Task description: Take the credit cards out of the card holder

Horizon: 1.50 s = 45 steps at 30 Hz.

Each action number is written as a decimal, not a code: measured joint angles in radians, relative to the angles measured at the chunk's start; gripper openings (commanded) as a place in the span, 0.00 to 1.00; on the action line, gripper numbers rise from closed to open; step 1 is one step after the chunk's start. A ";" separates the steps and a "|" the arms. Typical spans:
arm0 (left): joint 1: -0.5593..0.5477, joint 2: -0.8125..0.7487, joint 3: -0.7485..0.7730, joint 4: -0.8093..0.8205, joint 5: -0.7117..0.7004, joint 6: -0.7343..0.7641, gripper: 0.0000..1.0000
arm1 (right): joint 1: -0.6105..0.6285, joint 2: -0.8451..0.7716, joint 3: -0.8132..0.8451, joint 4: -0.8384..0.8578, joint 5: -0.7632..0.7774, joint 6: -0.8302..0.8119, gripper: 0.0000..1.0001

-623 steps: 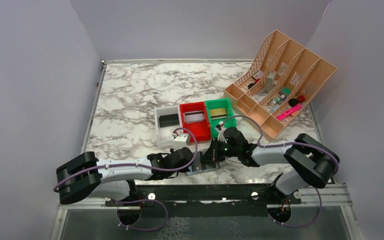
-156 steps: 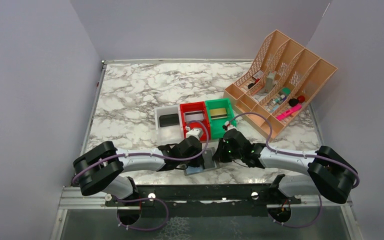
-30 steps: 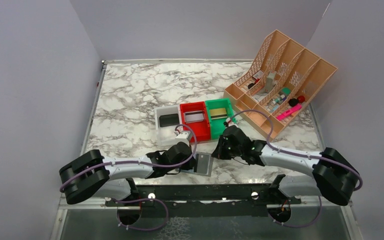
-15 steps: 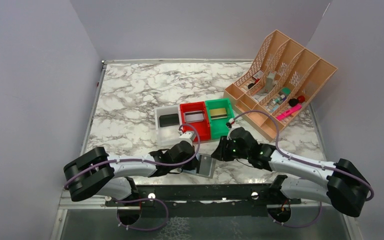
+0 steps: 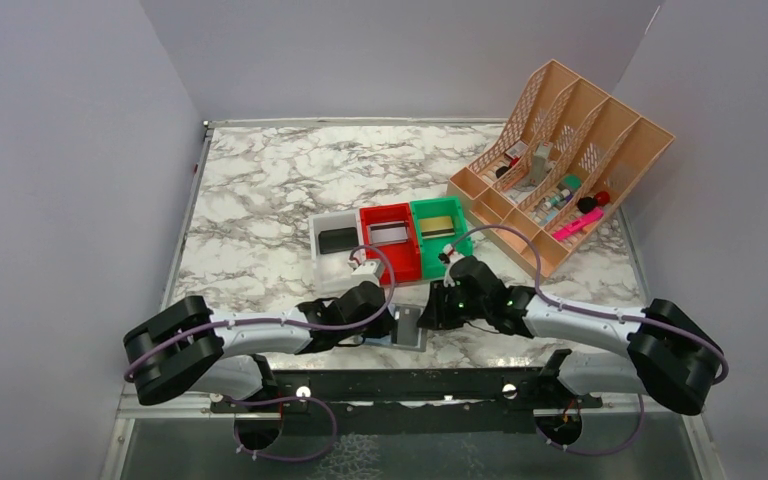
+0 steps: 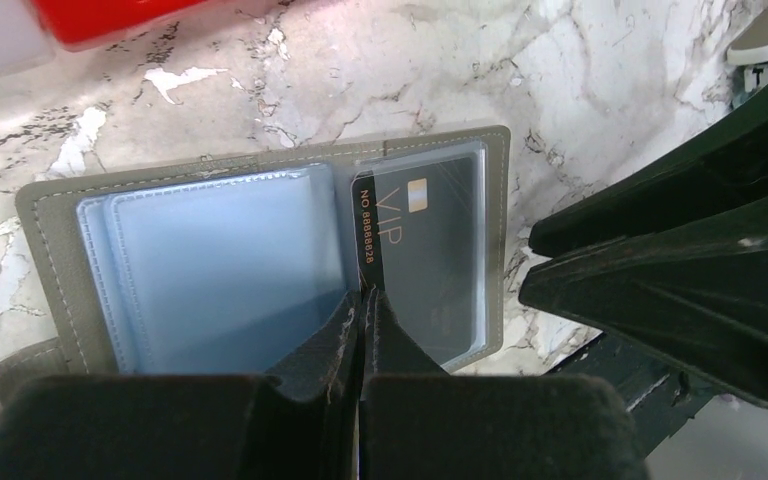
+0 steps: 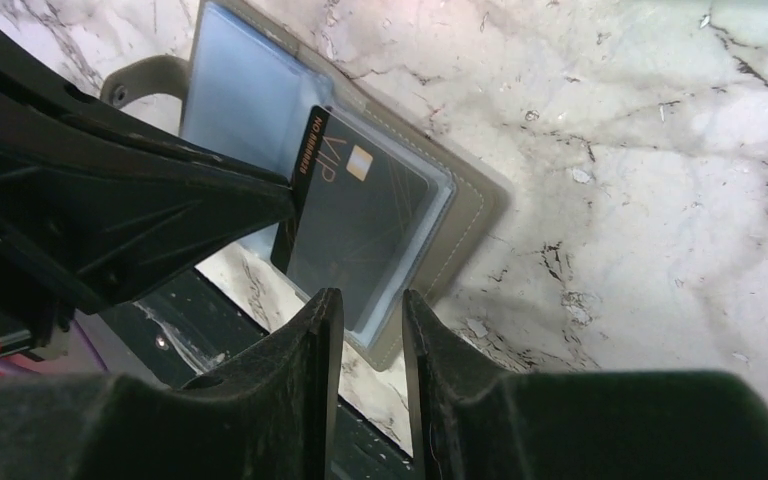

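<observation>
The card holder (image 5: 407, 327) lies open near the table's front edge. In the left wrist view its pale blue panel (image 6: 210, 260) is on the left. A black credit card (image 6: 425, 255) marked VIP sits in the clear right sleeve, its left edge sticking out. My left gripper (image 6: 363, 312) is shut on that edge. The left gripper also shows in the top view (image 5: 385, 325). My right gripper (image 7: 372, 312) has its fingers a narrow gap apart over the holder's near corner (image 7: 470, 215), beside the card (image 7: 360, 225). In the top view it (image 5: 428, 318) is at the holder's right side.
A white bin (image 5: 337, 245), a red bin (image 5: 390, 240) and a green bin (image 5: 438, 230) stand in a row just behind the arms. A peach slotted organiser (image 5: 560, 160) with small items is at the back right. The black mounting rail (image 5: 410, 385) runs along the front edge.
My right gripper has moved a little and begun to open at the card holder's right side. The holder has shifted slightly. My left gripper stays at the holder.
</observation>
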 measured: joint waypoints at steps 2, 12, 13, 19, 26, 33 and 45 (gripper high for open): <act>0.000 -0.004 0.000 -0.003 -0.009 -0.013 0.00 | 0.000 0.013 0.000 0.002 -0.006 -0.002 0.34; -0.002 -0.060 -0.005 -0.043 -0.050 -0.051 0.00 | 0.000 0.055 0.026 0.014 -0.028 0.004 0.36; -0.002 -0.063 -0.006 -0.046 -0.052 -0.052 0.00 | 0.000 0.056 0.028 0.014 -0.028 0.005 0.37; -0.004 -0.073 -0.014 -0.060 -0.061 -0.060 0.00 | 0.000 0.070 0.035 0.029 -0.030 0.013 0.37; -0.005 -0.076 -0.014 -0.063 -0.065 -0.061 0.00 | 0.000 0.116 0.035 0.071 -0.050 0.025 0.32; -0.005 -0.079 -0.015 -0.065 -0.066 -0.061 0.00 | 0.000 0.196 0.036 0.134 -0.074 0.049 0.24; -0.004 -0.125 -0.028 -0.122 -0.107 -0.052 0.00 | -0.001 0.303 0.121 0.129 -0.052 0.076 0.18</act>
